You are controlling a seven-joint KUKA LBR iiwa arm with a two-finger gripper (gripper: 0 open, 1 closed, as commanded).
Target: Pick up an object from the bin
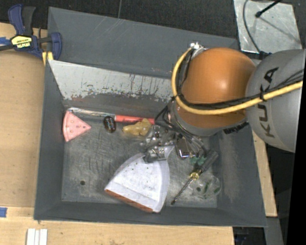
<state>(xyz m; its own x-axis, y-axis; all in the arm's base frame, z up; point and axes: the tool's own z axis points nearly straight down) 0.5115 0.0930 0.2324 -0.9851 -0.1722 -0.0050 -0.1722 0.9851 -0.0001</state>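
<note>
Bin (51,152) of grey metal, its sloped walls letting loose things settle onto the flat floor, where they lay scattered rather than heaped. The arm reached in from the right, its orange wrist cover (214,79) hanging over the bin's rear right quarter and hiding the floor beneath. The white, dotted, fan-shaped piece (138,184) lay flat near the front wall, narrow end pointing toward the back. A screwdriver (193,175) lay slantwise just to its right, beside a small clear-green item (209,186). Along the rear of the floor lay a pink dotted triangle (74,125), a red pen (131,119), a tan lump (138,128) and a short black cylinder (109,124). The gripper (158,148) stood low over the narrow end of the white piece, at or very near its surface; whether it was spread or pressed together could not be told, and nothing was seen held in it. The white piece was judged the likeliest pick.
</note>
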